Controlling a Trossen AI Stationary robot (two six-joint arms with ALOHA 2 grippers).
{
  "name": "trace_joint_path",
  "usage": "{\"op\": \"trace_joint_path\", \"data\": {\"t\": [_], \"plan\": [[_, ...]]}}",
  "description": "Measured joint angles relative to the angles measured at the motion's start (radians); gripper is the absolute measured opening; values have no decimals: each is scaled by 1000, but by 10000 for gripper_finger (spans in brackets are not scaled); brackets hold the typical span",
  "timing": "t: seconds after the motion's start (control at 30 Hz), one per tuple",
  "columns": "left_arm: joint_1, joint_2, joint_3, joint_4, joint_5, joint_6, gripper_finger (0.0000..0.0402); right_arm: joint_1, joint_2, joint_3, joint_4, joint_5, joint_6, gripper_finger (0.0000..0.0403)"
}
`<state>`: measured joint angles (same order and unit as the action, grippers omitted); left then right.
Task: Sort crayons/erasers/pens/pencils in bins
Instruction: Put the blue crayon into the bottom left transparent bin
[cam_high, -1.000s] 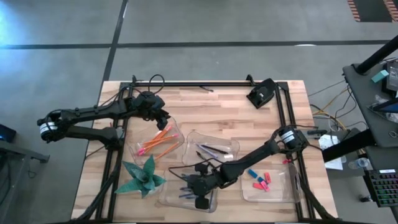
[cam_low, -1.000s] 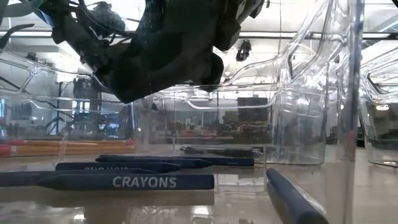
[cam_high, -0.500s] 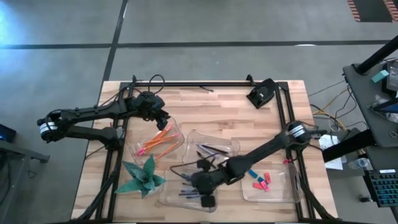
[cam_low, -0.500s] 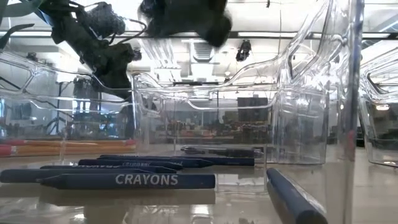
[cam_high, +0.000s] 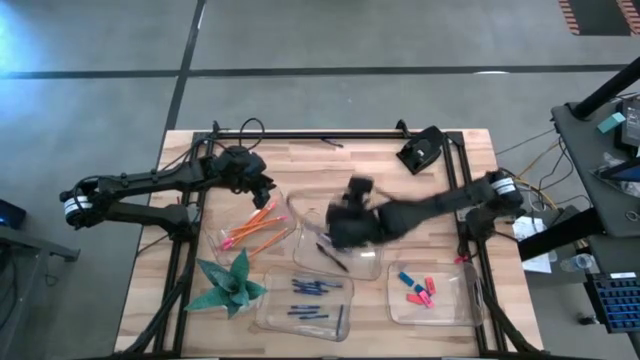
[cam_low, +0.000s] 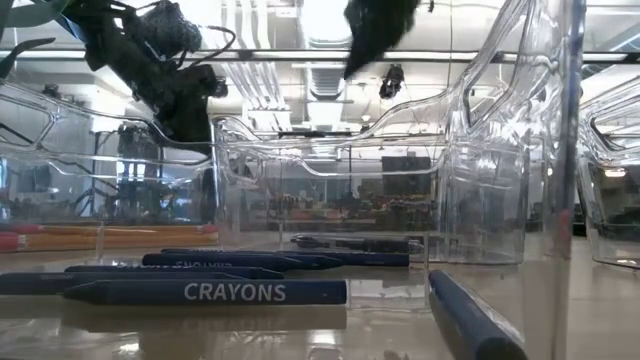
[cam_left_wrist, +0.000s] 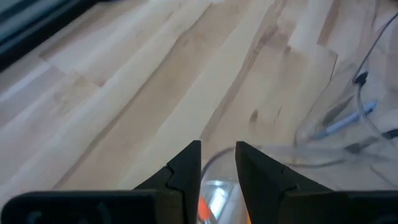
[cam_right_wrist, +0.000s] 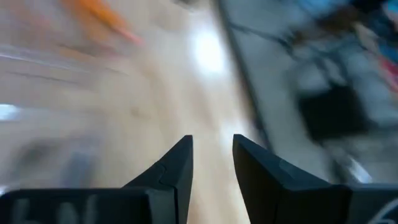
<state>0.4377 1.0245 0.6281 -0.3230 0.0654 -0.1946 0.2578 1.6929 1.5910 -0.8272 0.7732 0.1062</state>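
Right gripper (cam_high: 350, 215) above the pen bin (cam_high: 372, 262), fingers apart, empty. Left gripper (cam_high: 262, 187) just beside the pencils (cam_high: 252, 226), fingers slightly apart, empty.

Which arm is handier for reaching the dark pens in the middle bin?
Right. The right tool hangs directly over the middle bin holding the pens, while the left tool sits farther off, beside the pencils.
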Motion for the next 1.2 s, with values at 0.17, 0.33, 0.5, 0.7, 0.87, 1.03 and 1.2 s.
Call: {"op": "trace_joint_path", "data": {"t": [0.17,0.33,0.5,0.7,0.87,1.03,1.2], "plan": [[1,0,0,80,0,20,86,-226,-28,-93,-49,-22,60,107],[0,0,0,153,0,29,86,-471,4,-240,123,-260,19,107],[0,0,1,162,0,44,86,-648,29,-329,379,-503,-3,107],[0,0,1,164,-1,44,86,-798,28,-349,511,-620,64,108],[0,3,1,196,-4,46,86,-867,28,-349,580,-773,124,128],[0,3,1,216,-6,79,86,-867,28,-342,602,-774,121,161],[0,3,1,218,-41,105,86,-867,48,-339,670,-773,141,178]]}}
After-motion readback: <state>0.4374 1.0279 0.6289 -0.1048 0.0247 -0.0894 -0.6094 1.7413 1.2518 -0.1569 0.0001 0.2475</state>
